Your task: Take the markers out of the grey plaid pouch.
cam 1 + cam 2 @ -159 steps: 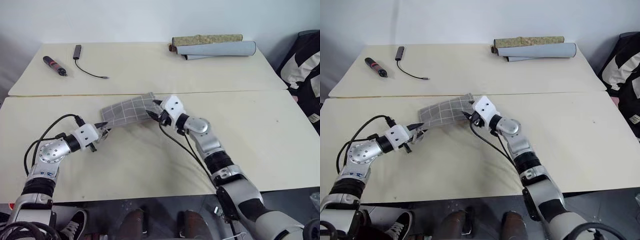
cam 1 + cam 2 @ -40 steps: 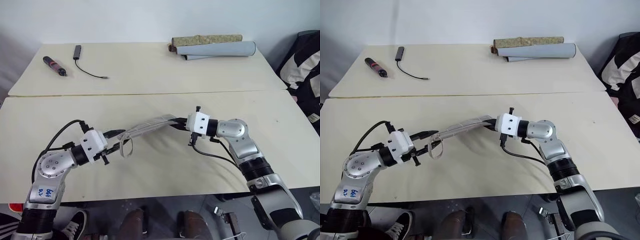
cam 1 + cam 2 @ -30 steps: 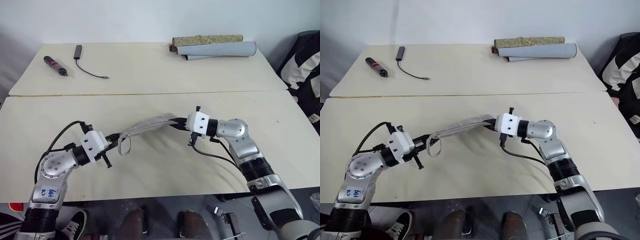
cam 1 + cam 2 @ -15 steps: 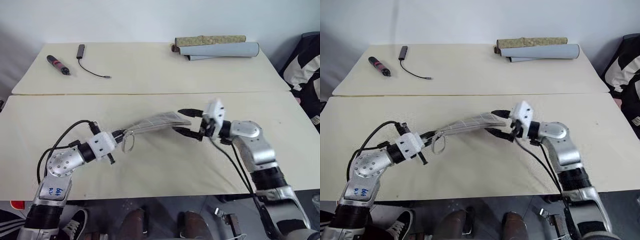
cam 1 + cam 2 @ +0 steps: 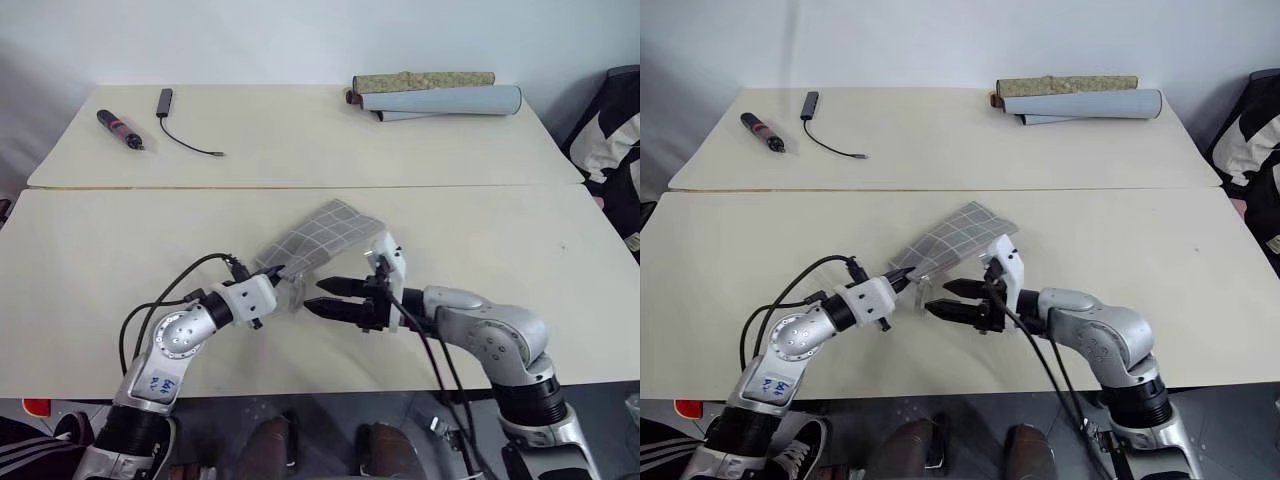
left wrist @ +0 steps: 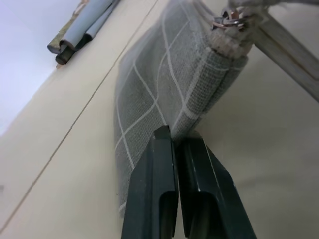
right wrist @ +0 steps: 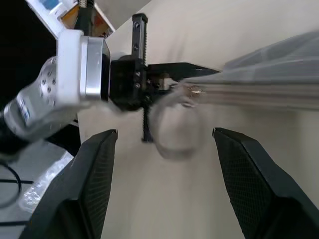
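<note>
- Two cream worktops (image 5: 560,300) butted edge to edge; seam runs across, left to right.
- Far worktop, left corner: dark pen-like tool (image 5: 120,129) with red band, lying at a slant.
- Just beside it: small black plug with thin black cable (image 5: 185,140) trailing toward the middle.
- Far worktop, right end, at the back edge: rolled mats (image 5: 435,93), one grey, one mottled tan, lying side by side and touching.
- Near worktop: pouch (image 5: 322,238), far corner resting on the surface.
</note>
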